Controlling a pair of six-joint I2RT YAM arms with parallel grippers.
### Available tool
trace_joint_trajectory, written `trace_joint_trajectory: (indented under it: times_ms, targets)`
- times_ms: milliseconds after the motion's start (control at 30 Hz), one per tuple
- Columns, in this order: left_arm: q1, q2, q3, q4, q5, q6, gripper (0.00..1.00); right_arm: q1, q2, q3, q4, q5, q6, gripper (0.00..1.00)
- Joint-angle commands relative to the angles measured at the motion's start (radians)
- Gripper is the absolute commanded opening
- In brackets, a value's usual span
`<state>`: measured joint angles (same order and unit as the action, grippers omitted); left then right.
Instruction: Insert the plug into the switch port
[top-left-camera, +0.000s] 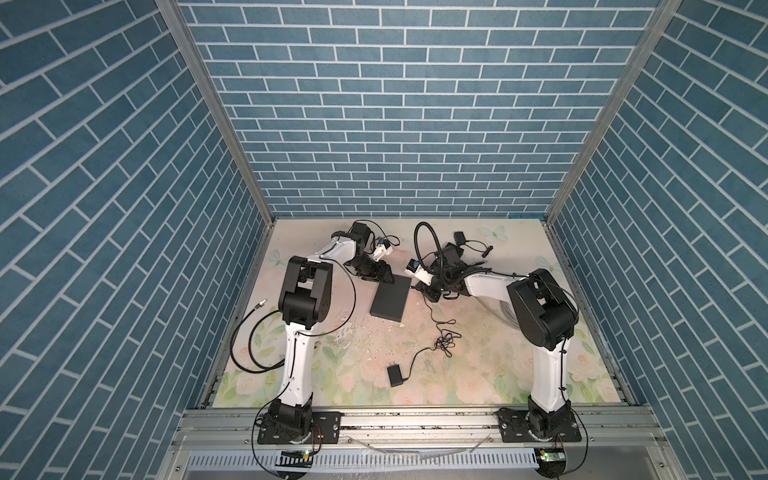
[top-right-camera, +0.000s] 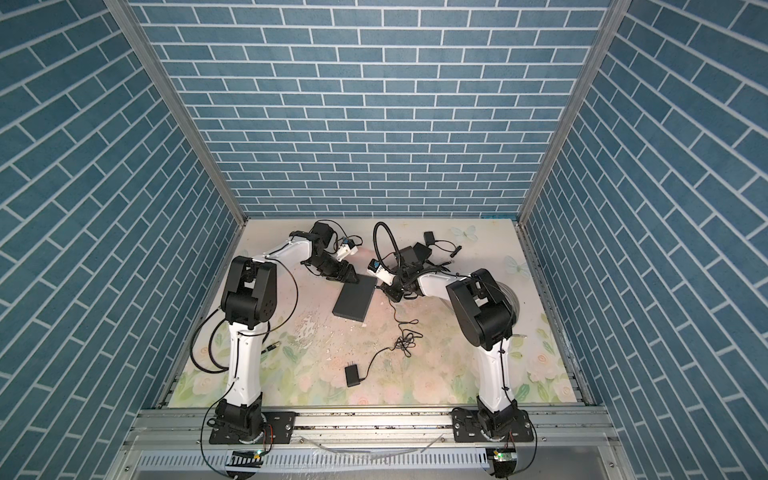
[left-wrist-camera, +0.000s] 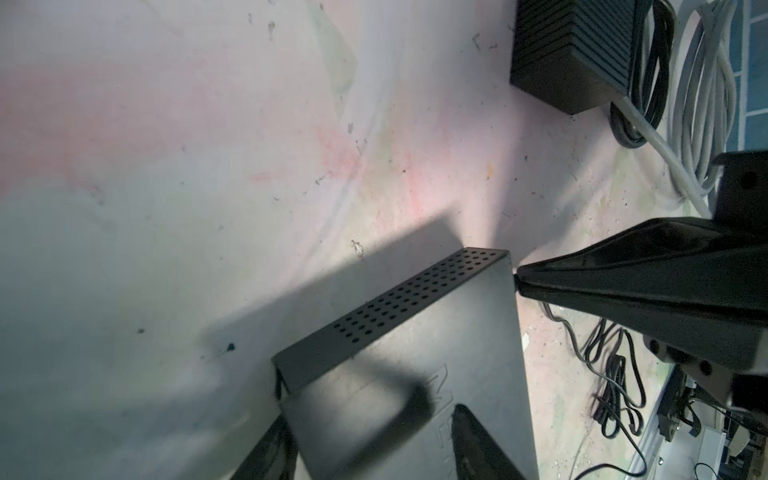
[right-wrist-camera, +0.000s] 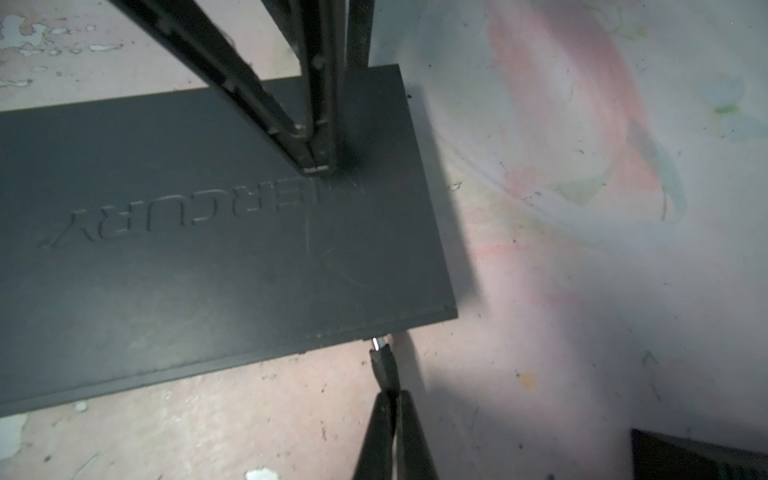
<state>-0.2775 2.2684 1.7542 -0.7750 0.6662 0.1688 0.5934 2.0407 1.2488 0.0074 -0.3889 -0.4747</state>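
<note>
1. Worktop: the switch lies flat near the middle. Its long axis runs near-to-far and leans slightly right.
2. Left gripper is over the switch's far end with its jaws partway apart. One is above the lid, the other just off the long side away from the plug. I judge this as bracing; no clamp is visible.
3. Right gripper is pinched tight on the plug. It sits beside the switch's right long side, near the far corner, so this arm is the nearer to the job.
4. Key relation: the plug's long axis points roughly square into that long side. Its metal tip meets the side face under the lid's lip. The next move is probably a short push straight along that axis.
5. Only the right wrist view shows the plug; in both top views it is too small. The left wrist view shows the vent holes on the end face. No view shows the port, so I cannot tell whether the plug is seated.
</note>
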Motion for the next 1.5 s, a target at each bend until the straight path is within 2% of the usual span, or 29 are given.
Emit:
trace_joint_trajectory:
  times_ms: [0, 267, 433, 767, 1000, 1100, 1233, 1467]
  targets:
    - [-0.078, 0.029, 0.02, -0.049, 0.2, 0.026, 0.59, 0.078, 0.015, 0.025, 0.217, -0.125, 0.022, 0.0]
    - [-0.106, 0.058, 0.075, -0.095, 0.201, 0.059, 0.58, 0.103, 0.018, 0.032, 0.224, -0.12, 0.02, 0.0]
    - [-0.12, 0.06, 0.083, -0.103, 0.207, 0.058, 0.58, 0.105, -0.003, 0.034, 0.227, -0.077, 0.051, 0.0]
    - [-0.127, -0.027, -0.123, 0.116, 0.25, -0.153, 0.58, 0.128, -0.002, 0.012, 0.345, 0.004, 0.269, 0.0]
    - [-0.127, -0.069, -0.215, 0.14, 0.137, -0.276, 0.58, 0.135, -0.02, 0.001, 0.346, 0.137, 0.388, 0.0]
    - [-0.132, -0.093, -0.247, 0.167, 0.176, -0.264, 0.58, 0.135, -0.014, -0.03, 0.399, 0.143, 0.4, 0.0]
    - [-0.163, -0.073, -0.218, 0.118, 0.186, -0.218, 0.57, 0.135, 0.009, -0.028, 0.455, 0.114, 0.398, 0.0]
    - [-0.183, -0.075, -0.283, 0.169, 0.199, -0.274, 0.56, 0.135, 0.025, -0.004, 0.513, 0.107, 0.424, 0.0]
